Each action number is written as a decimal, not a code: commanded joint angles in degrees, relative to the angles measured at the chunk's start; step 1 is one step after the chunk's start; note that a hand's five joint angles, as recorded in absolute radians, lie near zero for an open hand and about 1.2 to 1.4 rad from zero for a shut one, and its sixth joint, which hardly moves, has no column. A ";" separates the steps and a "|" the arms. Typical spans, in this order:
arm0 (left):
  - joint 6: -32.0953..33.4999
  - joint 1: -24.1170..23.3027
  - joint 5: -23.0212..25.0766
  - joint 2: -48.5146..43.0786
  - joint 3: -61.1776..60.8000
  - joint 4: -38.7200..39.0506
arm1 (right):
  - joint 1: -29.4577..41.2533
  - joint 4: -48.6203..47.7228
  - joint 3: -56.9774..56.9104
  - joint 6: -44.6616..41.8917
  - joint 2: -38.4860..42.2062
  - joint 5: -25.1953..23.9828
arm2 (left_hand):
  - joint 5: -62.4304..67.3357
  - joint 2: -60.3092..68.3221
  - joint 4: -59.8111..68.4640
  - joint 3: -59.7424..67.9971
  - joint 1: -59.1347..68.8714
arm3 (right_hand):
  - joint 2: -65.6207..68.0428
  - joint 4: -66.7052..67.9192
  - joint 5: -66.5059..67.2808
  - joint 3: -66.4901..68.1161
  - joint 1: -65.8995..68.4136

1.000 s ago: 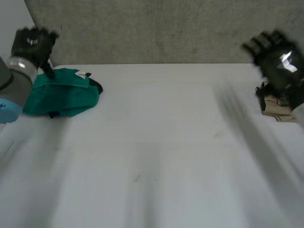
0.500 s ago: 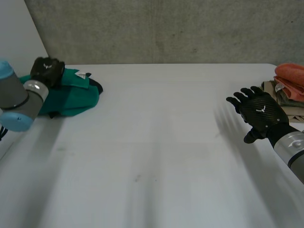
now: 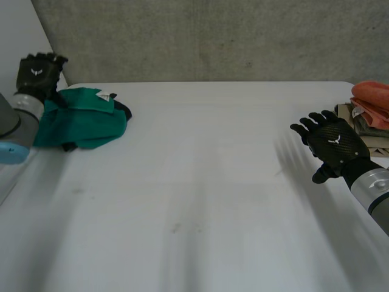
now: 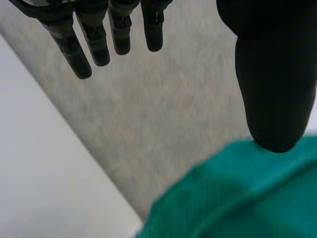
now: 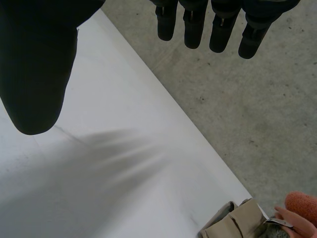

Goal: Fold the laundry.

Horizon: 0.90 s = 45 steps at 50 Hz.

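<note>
**Green garment bundled at the table's far corner, both hands free**

A green garment point(image 3: 82, 125) is seen lying in a loose bundle on the white table point(image 3: 200, 182), a small white label showing on its top. The left hand point(image 3: 37, 73) is held just beside the garment, at its outer end, with fingers point(image 4: 94, 44) straight and nothing gripped. Well apart from the garment, across the table, the right hand point(image 3: 331, 143) is spread open and empty. Beyond it, orange cloth point(image 3: 372, 97) is stacked on beige cloth point(image 3: 364, 125).
</note>
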 commanded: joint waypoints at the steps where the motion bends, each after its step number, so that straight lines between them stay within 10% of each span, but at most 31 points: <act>1: 3.31 0.94 0.39 -8.86 5.70 -0.60 | 0.01 -0.07 -0.05 -0.24 0.18 0.08 | -0.43 -0.56 -0.38 -0.80 -1.24 | -2.35 -2.25 -2.50 -2.14 -3.70; 7: 3.84 0.94 0.48 -13.61 10.18 -2.18 | 0.01 -0.16 -0.23 -0.33 1.24 0.08 | 4.42 4.29 4.47 4.05 3.61 | -2.35 -2.25 -2.50 -2.14 -3.70; 12: 3.75 0.42 -0.57 -13.53 12.03 -3.41 | 0.01 -0.16 -0.31 -0.50 1.33 0.08 | 67.02 66.89 67.07 66.65 66.22 | -2.35 -2.25 -2.50 -2.14 -3.70; 21: -3.26 -2.66 -6.11 5.53 -0.17 -1.92 | 0.01 -0.16 -0.40 -0.50 1.33 0.26 | 67.17 67.04 67.22 66.80 66.36 | -2.35 -2.25 -2.50 -2.14 -3.70; 34: -18.92 -24.17 -5.68 35.06 -19.42 -1.39 | -0.26 0.19 -0.49 0.11 -0.96 3.51 | 67.17 67.04 67.22 66.80 66.36 | -2.35 -2.25 -2.50 -2.14 -3.70; 45: -18.22 -40.88 -6.38 24.64 -22.51 -1.91 | -0.52 0.63 -0.58 1.43 -2.89 4.21 | 67.17 67.04 67.22 66.80 66.36 | -2.35 -2.25 -2.50 -2.14 -3.70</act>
